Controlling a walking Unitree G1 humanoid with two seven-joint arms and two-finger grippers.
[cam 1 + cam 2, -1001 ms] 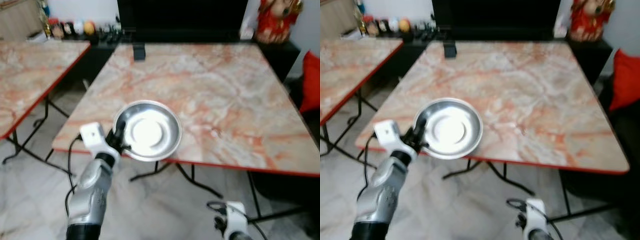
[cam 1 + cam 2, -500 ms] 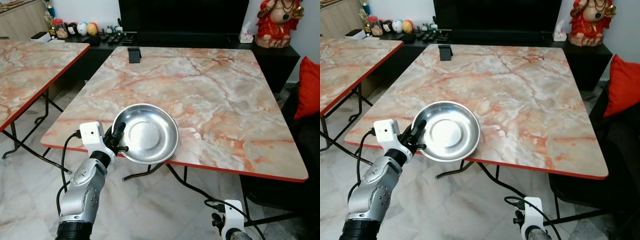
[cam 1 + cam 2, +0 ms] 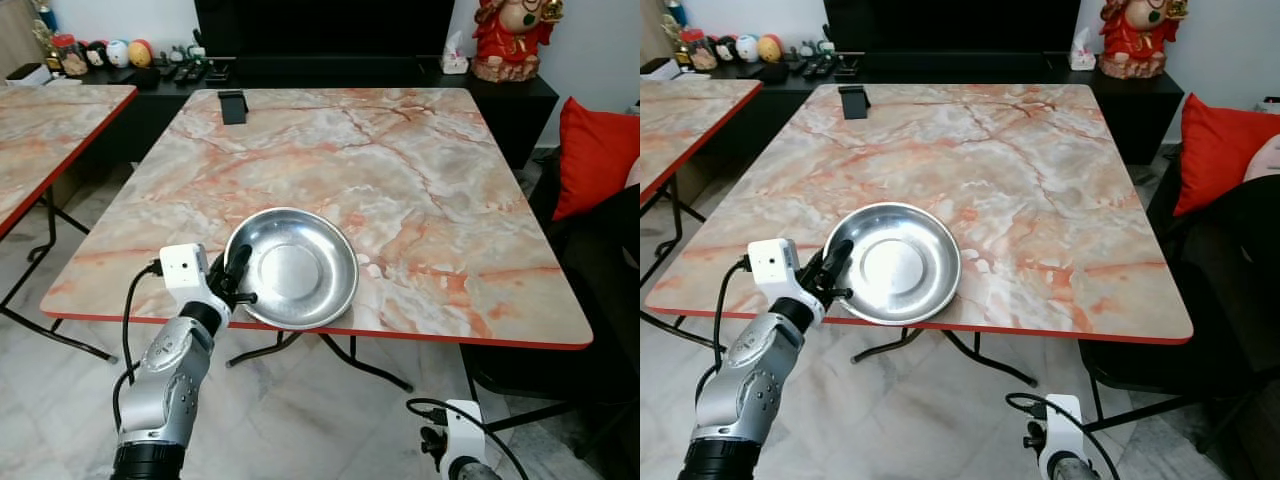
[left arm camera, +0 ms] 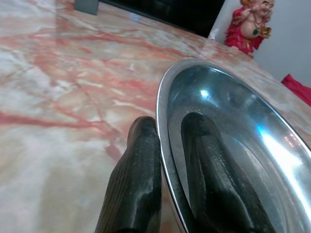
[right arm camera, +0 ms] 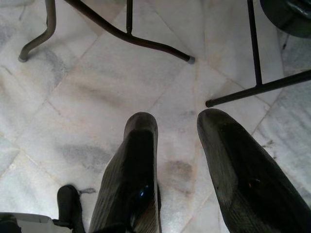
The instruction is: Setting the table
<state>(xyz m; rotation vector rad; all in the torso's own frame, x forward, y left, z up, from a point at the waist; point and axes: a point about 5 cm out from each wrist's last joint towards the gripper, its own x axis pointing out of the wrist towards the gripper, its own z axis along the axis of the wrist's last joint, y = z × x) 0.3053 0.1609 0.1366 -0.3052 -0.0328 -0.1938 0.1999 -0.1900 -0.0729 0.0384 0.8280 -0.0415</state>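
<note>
Nearest to the robot, the right tool (image 5: 177, 160) hangs low and idle over the marble floor (image 5: 97, 92), its two black fingers spread with a gap between them and nothing held. The left tool (image 3: 233, 280) is pinching the left rim of the steel plate (image 3: 295, 265): in the left wrist view one finger (image 4: 133, 184) lies under the rim and the other (image 4: 214, 184) inside the dish. The grip looks the same as half a second ago, and the plate keeps its place before the arm. What has changed is the view: the whole scene has shifted to the left, so the camera has turned or the robot has stepped, not the things. Now the bench (image 3: 420, 180) lies more squarely ahead, and the plate hangs at its near edge, partly over the marble top; whether it rests on it I cannot tell. I judge the robot is lining up to set it down. Farther away, a small dark stand (image 3: 232, 106) sits near the far edge, and beyond it a red figurine (image 3: 508, 38) stands on the dark cabinet.
</note>
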